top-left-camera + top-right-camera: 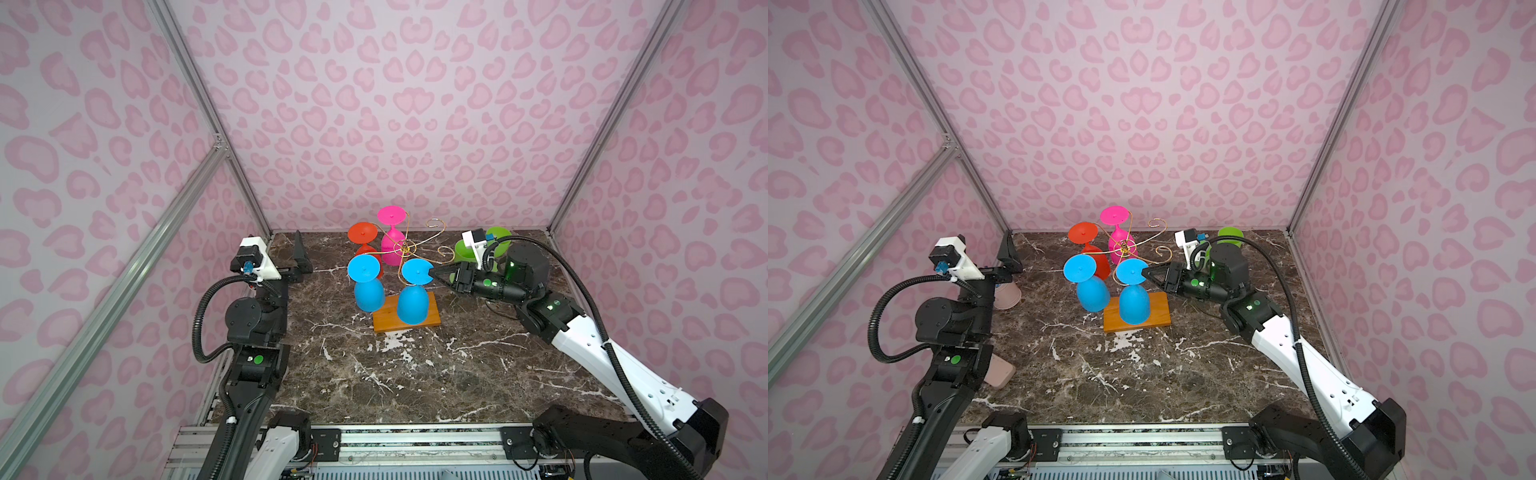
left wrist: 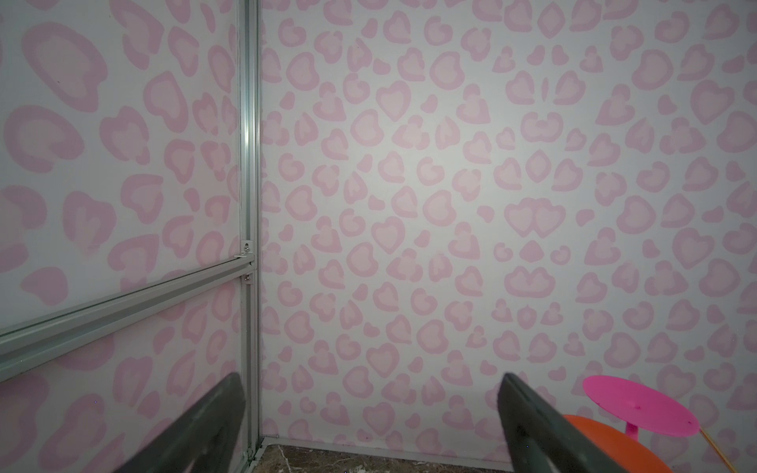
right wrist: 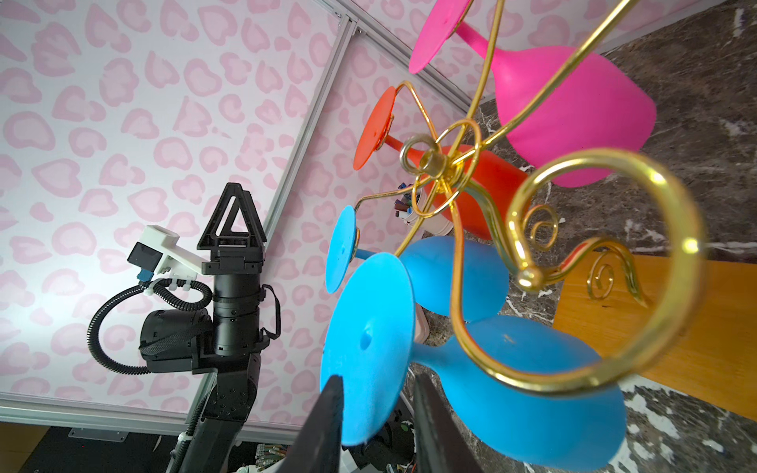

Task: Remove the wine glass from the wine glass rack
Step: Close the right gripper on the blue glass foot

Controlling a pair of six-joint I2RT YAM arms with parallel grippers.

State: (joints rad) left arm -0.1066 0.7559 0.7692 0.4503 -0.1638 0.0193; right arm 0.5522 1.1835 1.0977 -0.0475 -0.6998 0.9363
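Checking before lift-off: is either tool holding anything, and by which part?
Nothing clamped: right tool straddles front blue wine glass's foot rim, gap showing; left tool open, empty.

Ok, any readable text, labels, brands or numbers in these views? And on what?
No readable text, brand or number in any view.
Small white sticker on the black left arm: too small to read.
Gold wire wine glass rack, its orange-brown wooden base and the coloured plastic wine glasses: no markings visible.
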